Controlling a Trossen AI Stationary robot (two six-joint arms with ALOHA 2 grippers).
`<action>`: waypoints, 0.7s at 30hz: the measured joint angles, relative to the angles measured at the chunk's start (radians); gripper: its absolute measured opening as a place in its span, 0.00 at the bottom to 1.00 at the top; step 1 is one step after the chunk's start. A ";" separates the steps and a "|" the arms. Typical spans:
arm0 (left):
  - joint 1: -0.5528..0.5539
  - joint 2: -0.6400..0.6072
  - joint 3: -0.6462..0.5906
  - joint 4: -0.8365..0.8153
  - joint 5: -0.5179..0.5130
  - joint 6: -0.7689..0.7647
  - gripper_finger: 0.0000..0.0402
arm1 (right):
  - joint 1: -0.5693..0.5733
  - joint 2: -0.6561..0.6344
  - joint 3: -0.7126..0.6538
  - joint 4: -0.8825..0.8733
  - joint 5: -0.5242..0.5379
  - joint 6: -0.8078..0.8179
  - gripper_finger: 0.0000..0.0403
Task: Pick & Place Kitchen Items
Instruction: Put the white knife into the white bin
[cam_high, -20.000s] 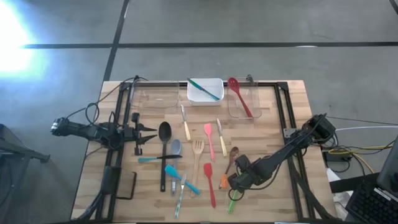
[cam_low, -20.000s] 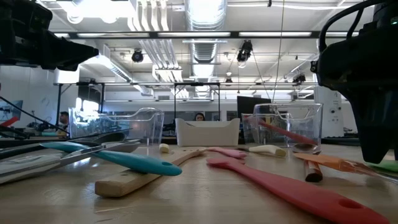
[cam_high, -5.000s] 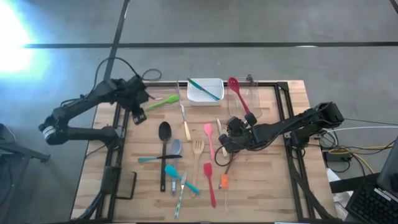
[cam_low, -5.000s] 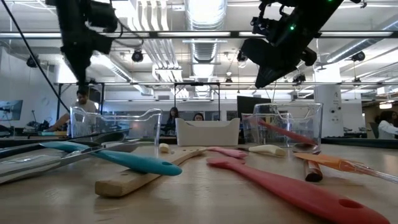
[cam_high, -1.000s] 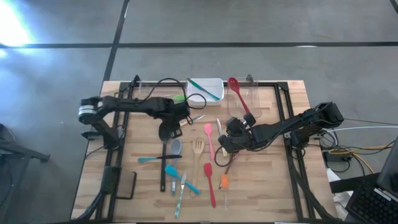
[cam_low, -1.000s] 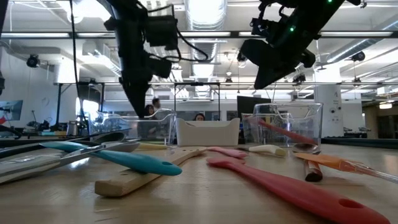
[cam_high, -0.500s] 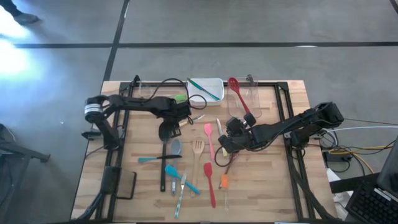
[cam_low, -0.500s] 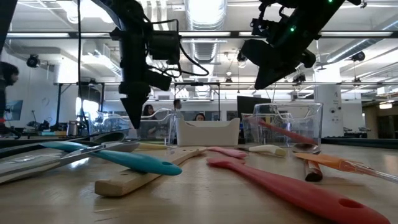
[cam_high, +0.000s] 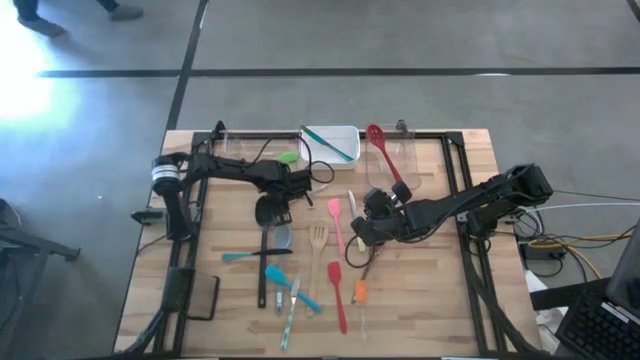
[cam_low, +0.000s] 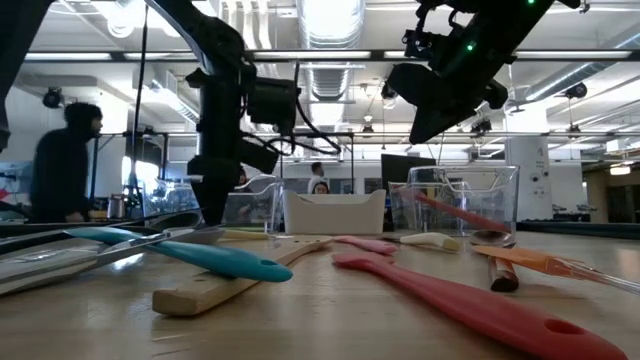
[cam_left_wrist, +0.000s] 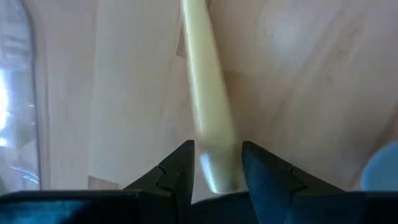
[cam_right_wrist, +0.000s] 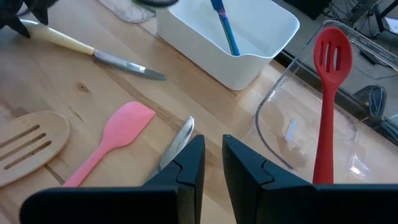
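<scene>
Wood table scene: left gripper is down with jaws apart straddling the cream-handled knife lying beside the white tub. Looks like the grasp step; next it'd need to clamp, then lift. Right gripper hovers nearly closed, empty.

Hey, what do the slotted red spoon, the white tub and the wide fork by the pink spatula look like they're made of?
Slotted red spoon: likely silicone or plastic, with a smooth, even, slightly glossy red surface.
White tub: probably plastic, going by its opaque matte white walls and rounded moulded rim.
Wide fork: wood, pale tan with visible grain and a matte finish.
</scene>
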 joint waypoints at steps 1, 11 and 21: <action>0.001 0.008 0.000 0.005 0.000 0.000 0.34 | 0.000 0.000 0.000 0.000 0.000 0.000 0.12; 0.017 0.044 0.000 0.031 0.027 0.001 0.29 | 0.000 0.000 0.000 -0.002 0.000 0.000 0.12; 0.018 0.034 -0.002 0.043 0.024 0.048 0.20 | 0.000 0.000 0.000 -0.006 0.000 -0.001 0.12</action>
